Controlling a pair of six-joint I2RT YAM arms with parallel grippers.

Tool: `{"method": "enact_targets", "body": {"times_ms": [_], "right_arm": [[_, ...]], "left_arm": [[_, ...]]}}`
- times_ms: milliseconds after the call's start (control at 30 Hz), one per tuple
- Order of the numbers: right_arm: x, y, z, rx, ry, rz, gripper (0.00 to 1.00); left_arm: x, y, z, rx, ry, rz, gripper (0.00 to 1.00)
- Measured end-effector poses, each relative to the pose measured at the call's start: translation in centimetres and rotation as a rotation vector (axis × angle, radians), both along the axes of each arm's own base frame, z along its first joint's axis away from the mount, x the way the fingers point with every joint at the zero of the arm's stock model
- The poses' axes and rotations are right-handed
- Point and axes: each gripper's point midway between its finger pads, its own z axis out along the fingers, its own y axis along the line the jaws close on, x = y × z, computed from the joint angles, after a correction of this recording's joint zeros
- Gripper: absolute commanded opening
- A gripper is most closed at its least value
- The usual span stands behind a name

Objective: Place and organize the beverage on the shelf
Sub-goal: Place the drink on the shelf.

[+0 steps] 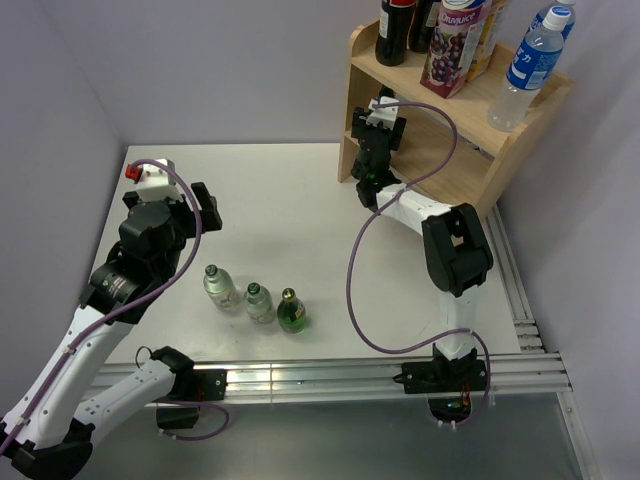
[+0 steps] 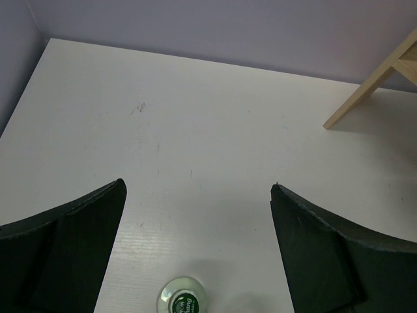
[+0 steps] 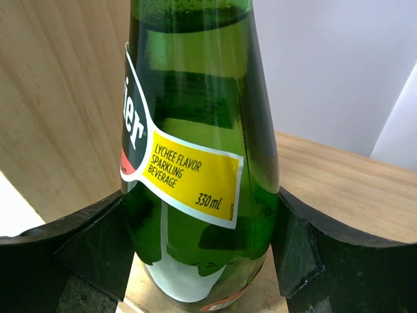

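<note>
My right gripper [image 1: 380,132] reaches into the lower tier of the light wood shelf [image 1: 468,165]. In the right wrist view the gripper [image 3: 199,195] is shut on a green glass bottle [image 3: 195,104] with a yellow label. The bottle is upright over the front edge of the shelf board [image 3: 339,189], next to the side panel [image 3: 58,98]. My left gripper [image 1: 208,208] hangs open over the table with nothing in it [image 2: 197,186]. A clear bottle with a green cap [image 2: 184,301] stands just below it. Two clear bottles [image 1: 217,285] [image 1: 259,302] and a green one [image 1: 292,312] stand in a row on the table.
The shelf's top tier holds two dark cola bottles [image 1: 393,30], a purple juice carton [image 1: 452,45] and white-capped water bottles [image 1: 525,70]. A shelf leg [image 2: 371,85] shows at the far right of the left wrist view. Grey walls close in the white table [image 1: 280,200].
</note>
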Motion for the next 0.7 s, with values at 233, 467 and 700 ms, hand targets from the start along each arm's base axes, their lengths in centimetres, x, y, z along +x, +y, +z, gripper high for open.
{"method": "enact_targets", "body": {"times_ms": [233, 467, 700], "right_arm": [[0.1, -0.13, -0.02, -0.006, -0.011, -0.001, 0.21], [0.44, -0.42, -0.03, -0.014, -0.012, -0.007, 0.23], [0.65, -0.5, -0.05, -0.014, -0.008, -0.006, 0.3]], "left_arm": [[0.04, -0.16, -0.18, -0.001, 0.002, -0.007, 1.0], [0.07, -0.19, -0.3, 0.0, 0.004, -0.008, 1.0], [0.07, -0.19, -0.32, 0.0, 0.004, -0.008, 0.99]]}}
